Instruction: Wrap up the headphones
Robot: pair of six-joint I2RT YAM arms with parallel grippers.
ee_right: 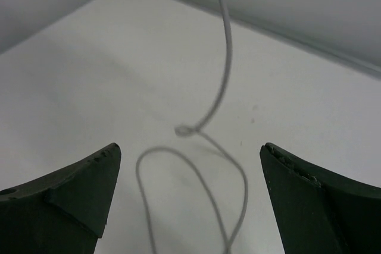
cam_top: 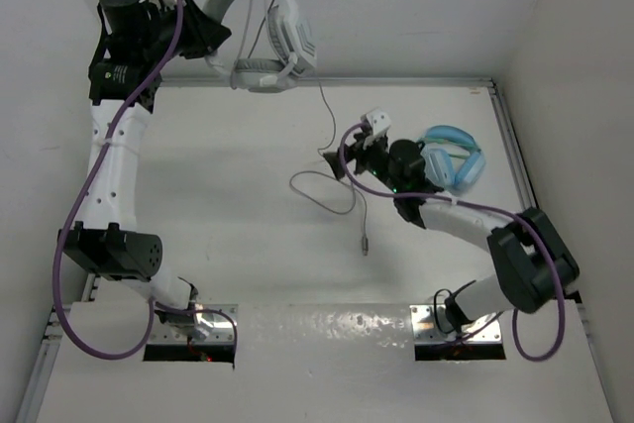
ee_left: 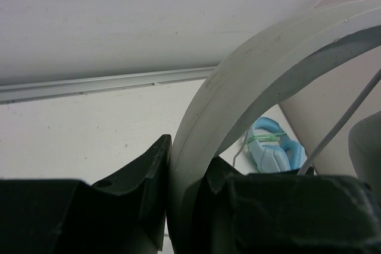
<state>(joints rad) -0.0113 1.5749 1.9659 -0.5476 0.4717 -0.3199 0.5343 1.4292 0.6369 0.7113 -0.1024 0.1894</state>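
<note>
While the left tool (ee_left: 184, 168) clamps the headphones (cam_top: 267, 42) by the headband (ee_left: 238, 69), aloft at eleven o'clock, their cable (ee_right: 225, 69) trails twelve-to-six onto the bench (cam_top: 228, 146), dead ahead of the wide-open right tool (ee_right: 190, 150).

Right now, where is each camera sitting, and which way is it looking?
Top camera: above and behind the arms, looking down at the table; both arms show, the left hand holding the headphones.
Left wrist camera: on the left wrist, looking along its own fingers, shut on the grey headband.
Right wrist camera: on the right wrist, looking down at the cable between the fingers of the open right hand.
Shared: top and left wrist views both show the light blue headphones.
</note>
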